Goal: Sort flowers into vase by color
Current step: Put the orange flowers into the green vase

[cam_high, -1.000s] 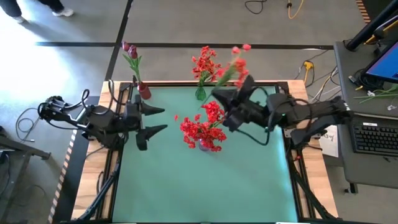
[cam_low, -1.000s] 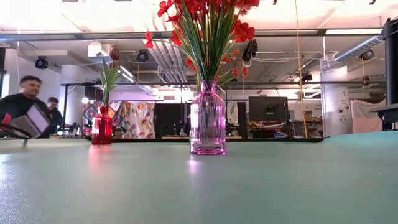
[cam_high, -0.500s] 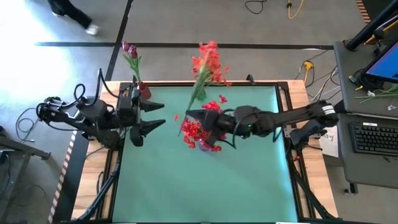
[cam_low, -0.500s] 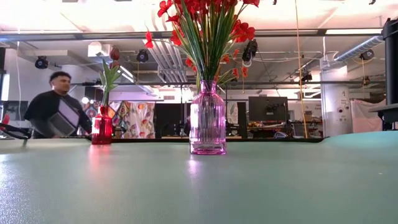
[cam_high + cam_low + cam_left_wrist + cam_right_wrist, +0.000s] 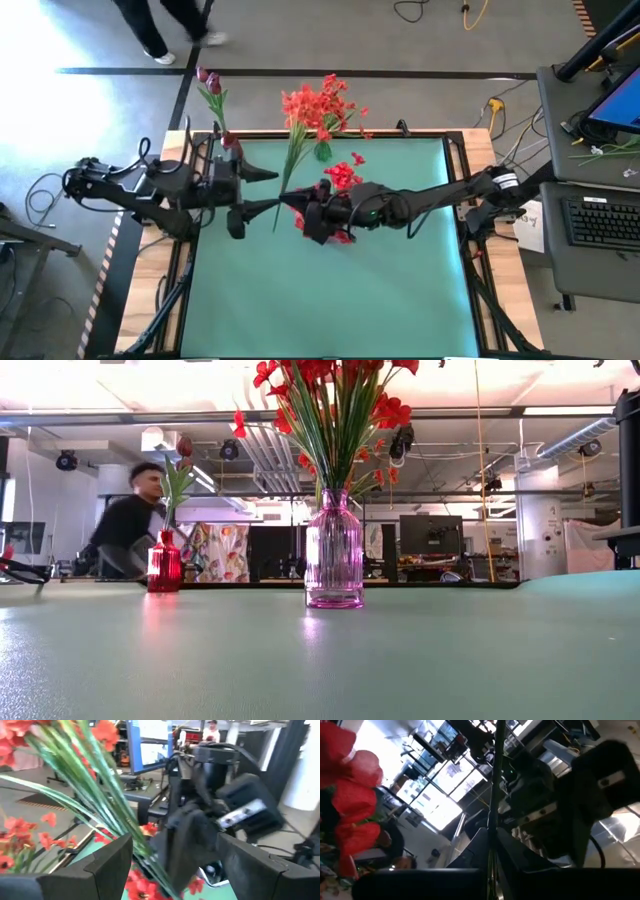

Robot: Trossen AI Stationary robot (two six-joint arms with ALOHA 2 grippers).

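the right hand (image 5: 300,212) reaches across the middle of the green table (image 5: 340,290), its fingers pressed together on the thin green stems of a spray of orange-red flowers (image 5: 312,105); the stems slant from the hand up toward the far edge of the table, where the blooms spread out above a small green vase (image 5: 322,151). the right arm passes over the pink glass vase (image 5: 334,550) standing near the table's centre, which already holds a full bunch of red flowers (image 5: 335,400) with long green leaves; from above, some of these red blooms show on either side of the arm. the left hand (image 5: 258,191) hovers just beside the right hand, on the table's left half, its two dark fingers spread wide with the lower end of the held stems near its fingertips. in the left wrist view the green stems (image 5: 107,795) run close past the spread fingers (image 5: 107,860), with the right arm's dark body just behind them. a small red vase (image 5: 164,565) stands at the far left corner of the table and holds dark magenta tulip buds (image 5: 207,80) on a leafy stem. beyond the table a person (image 5: 130,535) in dark clothes shows behind the red vase.
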